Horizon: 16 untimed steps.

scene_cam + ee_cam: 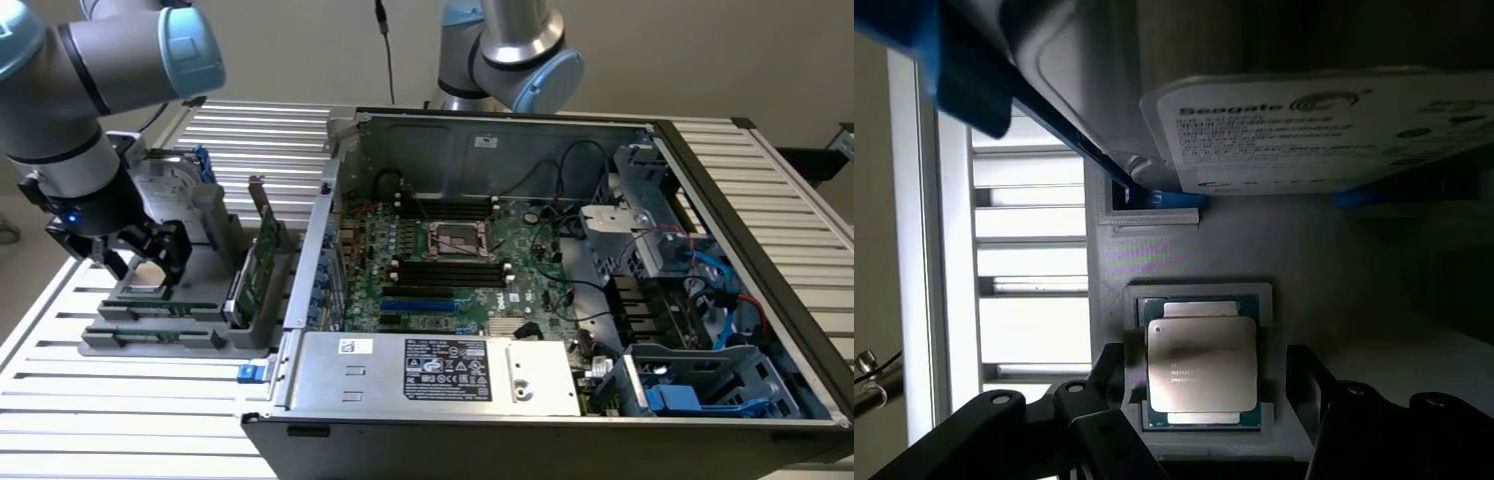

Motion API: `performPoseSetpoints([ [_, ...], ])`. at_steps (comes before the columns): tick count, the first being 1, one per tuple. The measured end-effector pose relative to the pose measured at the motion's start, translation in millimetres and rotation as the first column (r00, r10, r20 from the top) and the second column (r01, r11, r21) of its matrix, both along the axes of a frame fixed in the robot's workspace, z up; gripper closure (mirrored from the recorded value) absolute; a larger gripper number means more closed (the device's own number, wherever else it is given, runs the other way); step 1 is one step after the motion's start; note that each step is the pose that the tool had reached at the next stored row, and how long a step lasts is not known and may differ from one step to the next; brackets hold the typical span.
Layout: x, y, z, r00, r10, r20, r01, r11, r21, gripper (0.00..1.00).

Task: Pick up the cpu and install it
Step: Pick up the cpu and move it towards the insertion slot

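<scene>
Low over the slatted table (107, 400), the gripper (144, 262) hangs spread above the cpu (1201, 362) in its tray (1304, 250).

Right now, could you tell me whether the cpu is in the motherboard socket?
Out: the cpu lies flat in a grey holder, under the open hand.

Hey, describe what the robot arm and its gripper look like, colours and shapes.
The arm is built of round silver-grey tube sections with light blue caps at the joints. Its wrist ends in a black housing with a small blue light. The gripper is black, with angular, linked black fingers joined at round pivots.
</scene>
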<state>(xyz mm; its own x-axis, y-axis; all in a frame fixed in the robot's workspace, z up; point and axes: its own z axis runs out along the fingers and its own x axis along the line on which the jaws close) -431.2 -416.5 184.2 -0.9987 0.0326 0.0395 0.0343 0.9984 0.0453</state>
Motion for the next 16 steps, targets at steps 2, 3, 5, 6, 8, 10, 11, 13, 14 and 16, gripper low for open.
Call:
performPoseSetpoints([
  [2, 0.0, 0.0, -0.8, 1.0000, 0.000, 0.0000, 0.000, 1.0000, 0.0010, 0.25],
  [3, 0.0, 0.0, -1.0, 1.0000, 0.000, -0.0001, 0.000, 1.0000, 0.0015, 0.25],
  [5, 0.0, 0.0, -1.3, 1.0000, 0.000, -0.0001, 0.000, 1.0000, 0.0023, 0.25],
  [6, 0.0, 0.0, -1.4, 1.0000, 0.000, -0.0001, 0.000, 1.0000, 0.0028, 0.25],
  [8, 0.0, 0.0, -1.6, 1.0000, 0.000, 0.0001, 0.000, 1.0000, 0.0037, 0.25],
  [10, 0.1, 0.0, -1.8, 1.0000, 0.000, 0.0001, 0.000, 1.0000, 0.0049, 0.25],
  [11, 0.1, 0.0, -1.8, 1.0000, 0.000, 0.0000, 0.000, 1.0000, 0.0054, 0.25],
  [13, 0.1, 0.0, -1.9, 1.0000, 0.000, 0.0000, 0.000, 1.0000, 0.0067, 0.27],
  [14, 0.1, 0.0, -1.9, 1.0000, 0.000, 0.0000, 0.000, 1.0000, 0.0073, 0.33],
  [16, 0.1, 0.0, -1.8, 1.0000, 0.000, -0.0002, 0.000, 1.0000, 0.0082, 0.40],
])
